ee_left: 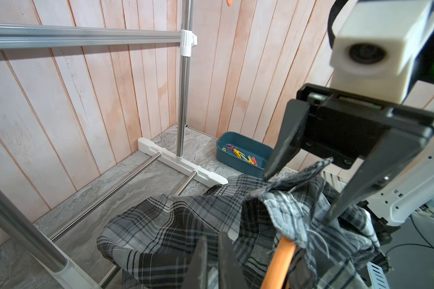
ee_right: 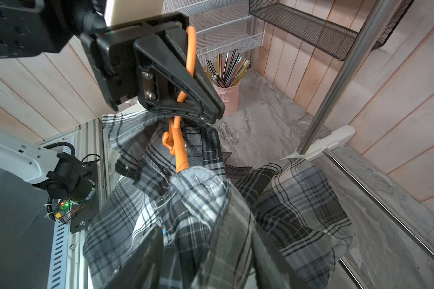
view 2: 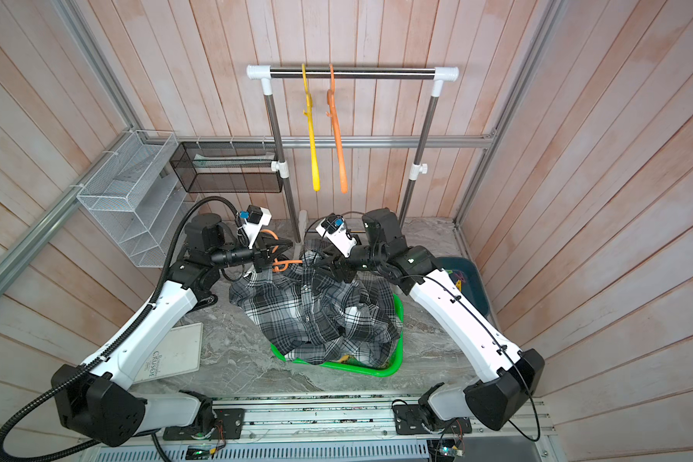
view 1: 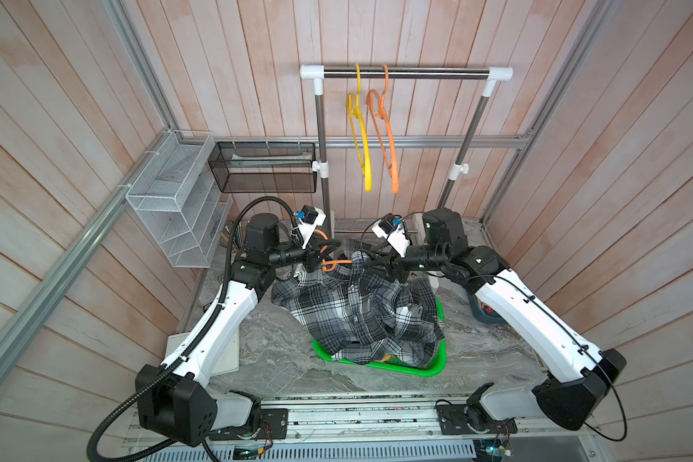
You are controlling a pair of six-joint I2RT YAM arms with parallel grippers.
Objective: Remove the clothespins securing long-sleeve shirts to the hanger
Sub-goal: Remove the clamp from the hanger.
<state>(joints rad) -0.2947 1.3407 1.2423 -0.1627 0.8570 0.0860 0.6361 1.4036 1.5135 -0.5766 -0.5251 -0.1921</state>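
Right wrist view is giving you the clearest read: the left gripper [ee_right: 214, 112] is clamping its fingers [ee_right: 166, 62] tight on the neck of the orange hanger [ee_right: 180, 152], holding it up in front of the rack [view 1: 405, 73]. A grey plaid shirt [ee_right: 203, 200] is draping from that hanger, its shoulder bunched over the hanger's end. The right gripper [ee_left: 300, 196] is reaching in at that shoulder with its fingers [ee_left: 286, 140] standing partly apart, straddling the bunched cloth rather than pinching it (a gap beside one fingertip is showing in the left wrist view). You are not seeing any clothespin on the stretch of hanger and cloth in view. Folds may be hiding one, so I cannot tell whether this shirt is pinned.

By my judgement you are getting well along. A yellow hanger [view 1: 368, 182] and a second orange one [view 1: 395, 184] are hanging bare on the rack. Loose clothespins [ee_left: 241, 155] are lying in the blue bin [ee_left: 236, 166] just beside the rack's foot. Plaid cloth is spilling over the green basket [view 1: 417, 370] on the surface [view 1: 277, 356] in front of the rack. What is left seems to be this one hanger: checking the shoulder for a pin and dropping it in the bin.
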